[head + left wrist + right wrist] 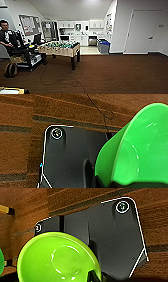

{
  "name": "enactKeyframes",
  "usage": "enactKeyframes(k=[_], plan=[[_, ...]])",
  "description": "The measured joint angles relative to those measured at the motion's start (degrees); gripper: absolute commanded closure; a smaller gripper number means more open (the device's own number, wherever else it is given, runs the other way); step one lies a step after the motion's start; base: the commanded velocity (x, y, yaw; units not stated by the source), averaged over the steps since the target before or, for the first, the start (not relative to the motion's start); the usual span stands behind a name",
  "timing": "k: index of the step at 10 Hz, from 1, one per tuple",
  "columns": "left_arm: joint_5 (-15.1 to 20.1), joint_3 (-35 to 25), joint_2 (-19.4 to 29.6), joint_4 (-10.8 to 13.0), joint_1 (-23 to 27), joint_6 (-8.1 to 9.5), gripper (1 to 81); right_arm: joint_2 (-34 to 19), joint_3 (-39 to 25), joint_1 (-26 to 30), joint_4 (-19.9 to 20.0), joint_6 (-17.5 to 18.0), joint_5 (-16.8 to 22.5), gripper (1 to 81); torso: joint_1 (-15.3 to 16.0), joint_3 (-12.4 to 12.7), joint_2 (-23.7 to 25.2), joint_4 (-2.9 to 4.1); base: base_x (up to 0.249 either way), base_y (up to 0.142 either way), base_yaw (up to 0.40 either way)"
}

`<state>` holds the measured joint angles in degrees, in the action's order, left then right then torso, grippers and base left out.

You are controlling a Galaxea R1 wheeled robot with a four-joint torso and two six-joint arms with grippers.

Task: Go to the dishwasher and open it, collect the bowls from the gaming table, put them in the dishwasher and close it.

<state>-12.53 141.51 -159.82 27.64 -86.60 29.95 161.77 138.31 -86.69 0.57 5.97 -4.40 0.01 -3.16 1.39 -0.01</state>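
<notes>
Facing distant dishwasher (pixel 92 40), wrist cameras (both) showing lime bowls (pixel 140 151).

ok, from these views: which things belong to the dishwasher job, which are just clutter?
Job:
- green bowl at the left wrist
- green bowl at the right wrist
- dishwasher in the far kitchen
- table-football table

Clutter:
- blue bins
- floor cable
- seated person
- closed door

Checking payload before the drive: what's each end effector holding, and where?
Left: a lime-green bowl, apparently by its rim. Right: another green bowl, also at the rim. Fingers themselves are hard to make out.
</notes>
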Motion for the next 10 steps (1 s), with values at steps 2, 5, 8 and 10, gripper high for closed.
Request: enactKeyframes(k=[2,5,8,10], plan=[[-0.2,0.0,0.0,0.0,0.3,0.00,81.1,0.0,0.0,-0.1,0.0,0.0,0.0,81.1,0.0,0.0,0.0,0.00,0.000,0.000,0.000],[-0.2,0.0,0.0,0.0,0.2,0.02,81.1,0.0,0.0,-0.2,0.0,0.0,0.0,81.1,0.0,0.0,0.0,0.00,0.000,0.000,0.000],[-0.2,0.0,0.0,0.0,0.2,0.00,81.1,0.0,0.1,-0.2,0.0,0.0,0.0,81.1,0.0,0.0,0.0,0.00,0.022,0.000,0.000],[-0.1,0.0,0.0,0.0,-0.6,0.02,81.1,0.1,0.2,-0.8,0.0,0.0,0.2,81.1,-0.1,0.0,0.1,0.00,0.106,0.000,0.000]])
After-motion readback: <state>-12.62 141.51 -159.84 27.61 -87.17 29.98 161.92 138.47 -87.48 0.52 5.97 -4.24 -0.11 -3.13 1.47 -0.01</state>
